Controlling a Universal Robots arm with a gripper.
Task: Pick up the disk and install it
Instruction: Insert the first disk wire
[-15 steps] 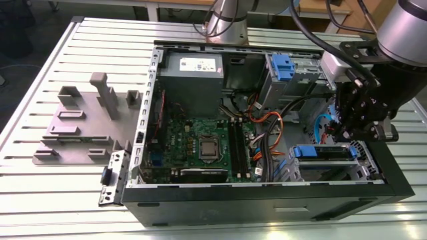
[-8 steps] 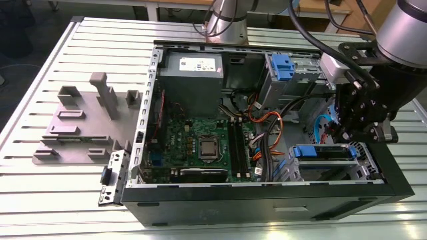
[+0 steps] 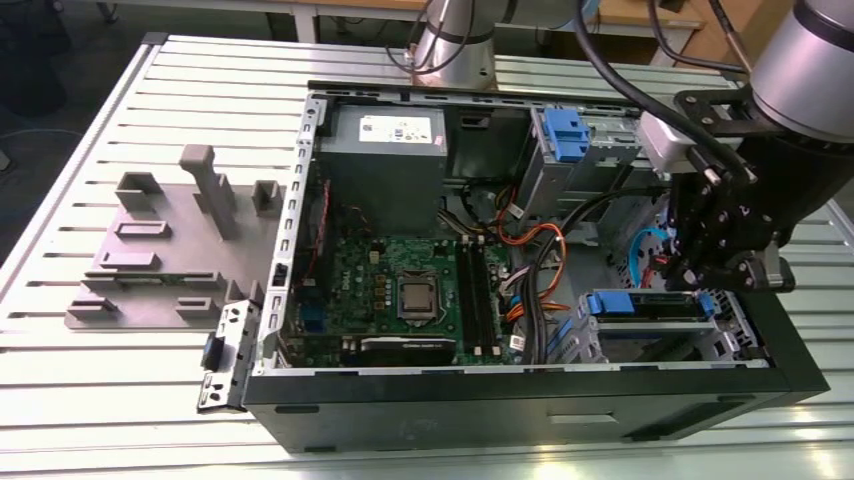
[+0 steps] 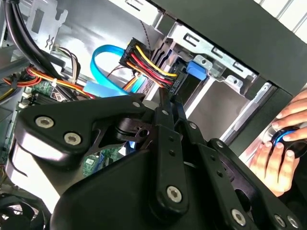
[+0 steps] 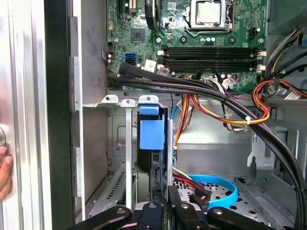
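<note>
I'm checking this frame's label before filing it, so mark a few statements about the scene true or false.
1. The computer case lies open on its side. True.
2. The gripper hangs over the grey fixture outside the case. False: it is inside the case, near the drive bay at the exterior view's right.
3. The disk with blue rails sits in the drive bay. True.
4. The processor socket carries a tall fan cooler. False: the bare chip shows.
5. A person's hand rests beside the case. True.
</note>
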